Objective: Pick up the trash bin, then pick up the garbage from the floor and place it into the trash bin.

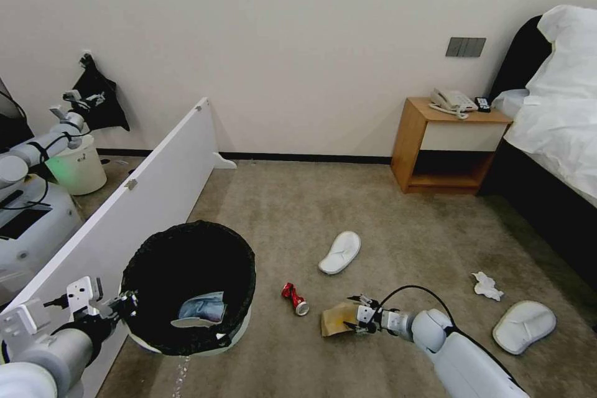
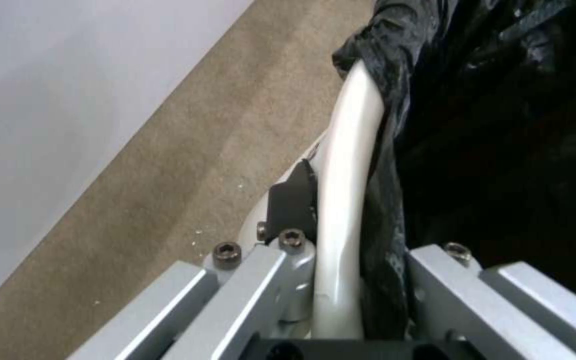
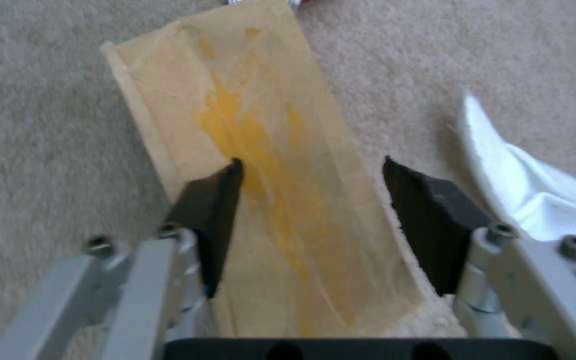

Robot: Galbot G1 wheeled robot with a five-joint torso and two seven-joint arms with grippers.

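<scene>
Tan paper bag (image 3: 281, 165) between your right gripper's (image 3: 308, 210) wide-spread fingers, red can (image 1: 295, 298) just beyond, your left gripper (image 2: 341, 280) clamped on trash bin (image 2: 341, 200) rim.

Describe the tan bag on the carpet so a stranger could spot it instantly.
Start at the black-lined trash bin held by the left gripper; just to its right on the carpet lies a red can. Right of that lies the flattened tan paper bag, between the right gripper's open fingers. Only it is tan and yellow-stained.
</scene>
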